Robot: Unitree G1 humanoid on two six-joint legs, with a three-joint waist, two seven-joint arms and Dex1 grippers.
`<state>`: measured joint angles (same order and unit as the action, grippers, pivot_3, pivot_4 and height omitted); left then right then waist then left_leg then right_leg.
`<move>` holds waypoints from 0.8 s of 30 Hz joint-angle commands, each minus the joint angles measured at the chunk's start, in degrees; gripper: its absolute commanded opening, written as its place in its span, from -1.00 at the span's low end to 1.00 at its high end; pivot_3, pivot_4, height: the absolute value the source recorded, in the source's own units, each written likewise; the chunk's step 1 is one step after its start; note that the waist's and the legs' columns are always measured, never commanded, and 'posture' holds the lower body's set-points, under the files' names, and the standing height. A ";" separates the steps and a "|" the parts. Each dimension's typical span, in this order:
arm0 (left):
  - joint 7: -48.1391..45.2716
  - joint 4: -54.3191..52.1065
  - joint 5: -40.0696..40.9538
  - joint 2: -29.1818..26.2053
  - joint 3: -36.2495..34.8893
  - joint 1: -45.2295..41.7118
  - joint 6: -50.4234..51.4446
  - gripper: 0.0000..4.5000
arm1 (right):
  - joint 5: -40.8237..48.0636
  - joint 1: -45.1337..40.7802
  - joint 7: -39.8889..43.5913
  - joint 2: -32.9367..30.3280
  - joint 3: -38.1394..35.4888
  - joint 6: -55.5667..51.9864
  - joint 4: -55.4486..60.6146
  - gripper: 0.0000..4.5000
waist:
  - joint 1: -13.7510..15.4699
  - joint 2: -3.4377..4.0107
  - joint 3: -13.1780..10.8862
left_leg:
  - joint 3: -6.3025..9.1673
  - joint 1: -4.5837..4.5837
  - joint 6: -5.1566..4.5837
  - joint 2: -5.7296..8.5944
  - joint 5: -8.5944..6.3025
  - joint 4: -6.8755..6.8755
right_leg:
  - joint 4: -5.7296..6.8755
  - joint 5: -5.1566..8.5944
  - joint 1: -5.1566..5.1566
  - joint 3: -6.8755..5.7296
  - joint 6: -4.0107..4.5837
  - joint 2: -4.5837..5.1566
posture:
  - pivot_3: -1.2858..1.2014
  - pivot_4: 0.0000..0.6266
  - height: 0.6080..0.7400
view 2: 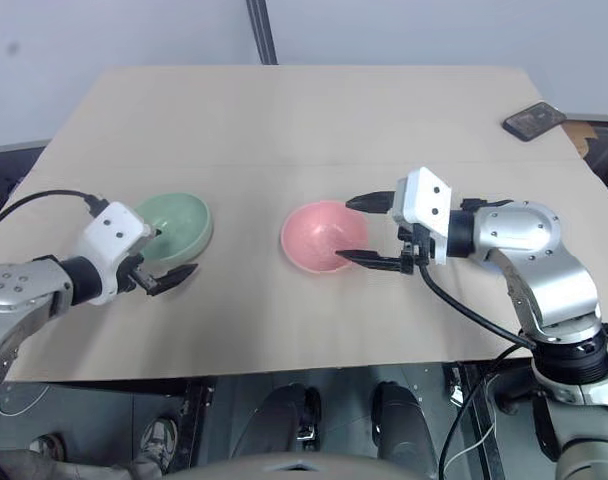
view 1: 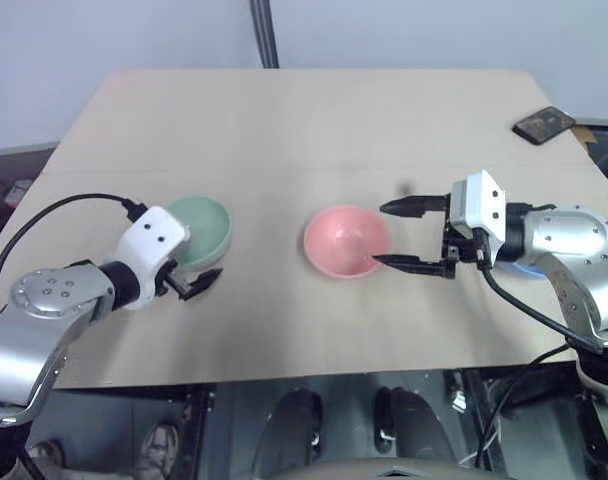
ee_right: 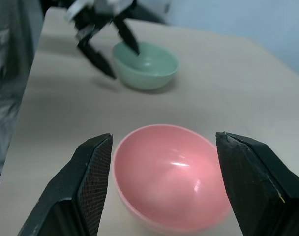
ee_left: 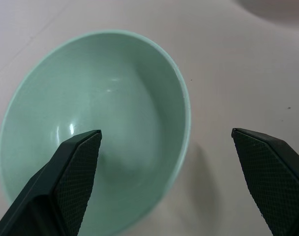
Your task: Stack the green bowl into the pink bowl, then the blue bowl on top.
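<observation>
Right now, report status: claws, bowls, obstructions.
Left claw open at green bowl rim. Right claw open, empty, beside pink bowl. Nothing stacked yet. Phone at far corner, out of the way.

Green bowl [view 1: 200, 229] left on table [view 1: 284, 120], pink bowl [view 1: 345, 241] centre, well apart; phone [view 1: 544, 124] far right corner.

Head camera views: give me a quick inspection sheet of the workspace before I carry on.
Surface: tan table, flat.
Job's things: green bowl and pink bowl upright, apart, both empty; blue bowl mostly hidden behind the right arm.
Clutter: dark phone at the far right corner.
Grippers: left gripper open at the green bowl's rim; right gripper open beside the pink bowl.
Cables: black cable on the left arm.
Surroundings: dark pole behind the table.
</observation>
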<state>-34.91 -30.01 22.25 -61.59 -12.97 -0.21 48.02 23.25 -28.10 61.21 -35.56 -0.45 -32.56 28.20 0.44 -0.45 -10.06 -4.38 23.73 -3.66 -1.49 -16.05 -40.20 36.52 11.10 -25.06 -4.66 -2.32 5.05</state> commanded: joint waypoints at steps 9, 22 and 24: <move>-3.24 4.96 -5.97 -0.87 4.79 -4.37 -3.85 -0.69 | 6.97 1.10 -3.12 -2.41 -4.83 1.28 2.92 0.61 | 0.40 -0.01 -0.01 | 0.02 0.03 -0.01 0.01 0.00 0.00 | -0.01 0.00 0.00 -0.02 -0.01 0.00 | 0.03 -0.52 1.00; -13.39 0.40 -1.29 1.06 5.87 -12.80 -11.02 -0.98 | 13.65 3.81 -7.90 -3.60 -8.78 0.52 4.47 0.61 | 0.53 -0.05 -0.01 | 0.05 0.07 -0.02 0.01 0.00 -0.02 | -0.02 0.00 0.01 -0.04 -0.02 0.02 | 0.03 -0.52 1.00; -16.11 0.50 -1.29 0.73 8.69 -17.14 -12.32 -0.98 | 15.19 5.52 -9.23 -4.04 -11.01 0.03 5.08 0.61 | 0.49 -0.05 -0.01 | 0.07 0.06 -0.02 0.05 0.01 -0.02 | -0.02 0.00 0.03 -0.05 -0.02 0.01 | 0.03 -0.52 1.00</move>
<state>-49.08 -27.89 20.55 -60.39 -5.42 -14.93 37.50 36.40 -23.15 53.18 -39.07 -8.17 -32.39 31.03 0.93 -0.51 -10.07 -4.33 23.78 -3.68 -1.44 -16.05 -40.22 36.50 11.10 -25.03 -4.70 -2.34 5.06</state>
